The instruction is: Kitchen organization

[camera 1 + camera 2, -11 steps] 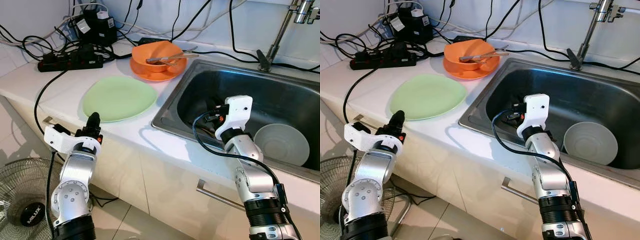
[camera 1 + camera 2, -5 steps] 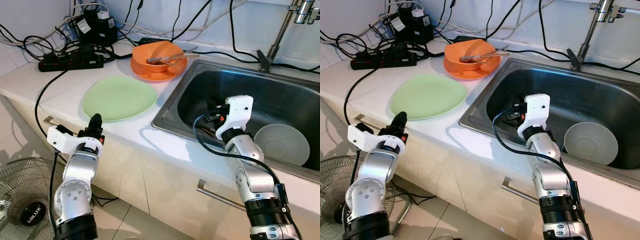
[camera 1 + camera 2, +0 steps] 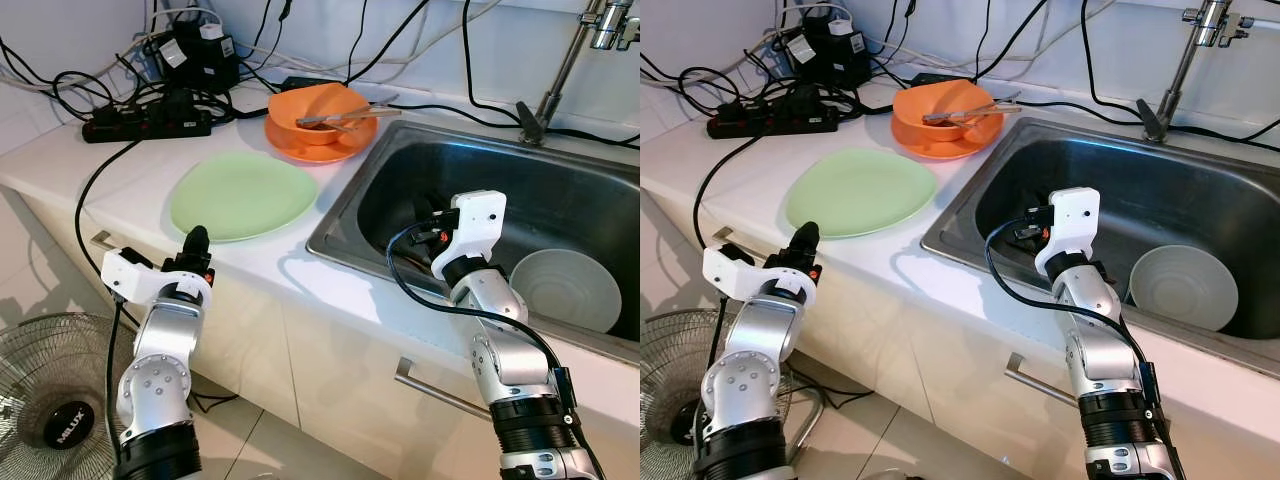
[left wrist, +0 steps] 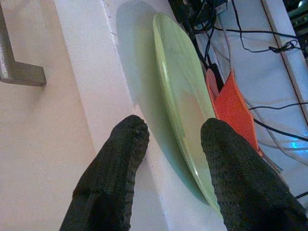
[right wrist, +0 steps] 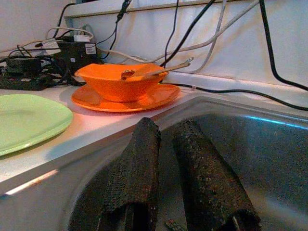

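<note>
Since your left gripper (image 4: 171, 139) is spread wide, aimed at the green plate (image 3: 242, 194) mid-left, you look ready to grab; your right gripper (image 5: 166, 139), nearly pressed together, waits in the sink (image 3: 560, 180).

My two head cameras look forward and down over the counter (image 3: 120, 160) and sink (image 3: 560, 200). My wrist cameras sit close, both catching the green plate (image 4: 185, 110).
</note>
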Robot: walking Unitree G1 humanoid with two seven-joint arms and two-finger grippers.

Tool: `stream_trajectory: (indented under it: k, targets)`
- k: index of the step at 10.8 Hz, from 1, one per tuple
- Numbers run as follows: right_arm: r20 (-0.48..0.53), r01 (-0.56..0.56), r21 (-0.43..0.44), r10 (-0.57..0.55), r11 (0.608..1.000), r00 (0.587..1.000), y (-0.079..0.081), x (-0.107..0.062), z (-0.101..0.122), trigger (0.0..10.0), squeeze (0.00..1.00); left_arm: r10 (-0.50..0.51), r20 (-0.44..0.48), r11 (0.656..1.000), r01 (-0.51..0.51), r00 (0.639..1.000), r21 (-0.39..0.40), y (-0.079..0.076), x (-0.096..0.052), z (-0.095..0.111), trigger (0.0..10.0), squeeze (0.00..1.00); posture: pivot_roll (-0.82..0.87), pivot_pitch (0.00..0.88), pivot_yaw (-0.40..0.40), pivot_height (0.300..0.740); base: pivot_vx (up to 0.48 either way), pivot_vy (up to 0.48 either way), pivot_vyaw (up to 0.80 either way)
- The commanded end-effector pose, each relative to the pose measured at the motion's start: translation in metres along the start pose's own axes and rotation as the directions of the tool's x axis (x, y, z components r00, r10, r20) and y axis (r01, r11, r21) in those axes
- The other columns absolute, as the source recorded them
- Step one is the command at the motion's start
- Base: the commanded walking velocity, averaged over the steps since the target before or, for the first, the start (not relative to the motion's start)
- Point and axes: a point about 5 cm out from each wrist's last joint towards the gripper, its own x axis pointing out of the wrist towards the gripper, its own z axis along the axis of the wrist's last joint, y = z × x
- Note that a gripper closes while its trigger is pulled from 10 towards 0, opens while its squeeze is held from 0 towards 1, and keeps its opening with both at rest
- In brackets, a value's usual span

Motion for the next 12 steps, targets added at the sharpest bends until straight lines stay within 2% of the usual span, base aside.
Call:
stream_trajectory:
  k: [1,3,5,8,12]
  targets:
    - [0.012,-0.002,-0.007,0.002,1.000,1.000,-0.001,0.003,0.005,10.0,0.00,-0.037,-0.033,0.999,0.037,0.999,0.003,-0.010,0.002,-0.010,10.0,0.00,0.04,0.000,0.070,0.740,0.000,0.000,0.00]
    - [0.012,-0.005,-0.008,0.005,1.000,1.000,-0.001,0.003,0.005,10.0,0.00,-0.070,-0.021,0.998,0.070,0.997,0.009,-0.021,-0.002,-0.007,10.0,0.00,0.04,0.000,0.070,0.740,0.000,0.000,0.00]
    - [0.011,-0.005,-0.005,0.005,1.000,1.000,0.000,0.004,0.005,10.0,0.00,-0.079,-0.013,0.997,0.079,0.997,0.014,-0.024,-0.006,-0.005,10.0,0.00,0.05,0.000,0.066,0.740,0.000,0.000,0.00]
    - [0.009,-0.006,-0.004,0.006,1.000,1.000,0.000,0.004,0.005,10.0,0.00,-0.061,-0.005,0.998,0.061,0.998,0.016,-0.021,-0.004,-0.003,10.0,0.00,0.05,0.000,0.067,0.740,0.000,0.000,0.00]
    - [0.009,0.002,-0.004,-0.002,1.000,1.000,-0.001,0.003,0.005,10.0,0.00,0.016,-0.028,1.000,-0.016,0.999,0.023,-0.010,0.000,-0.009,10.0,0.00,0.05,0.000,0.067,0.740,0.000,0.000,0.00]
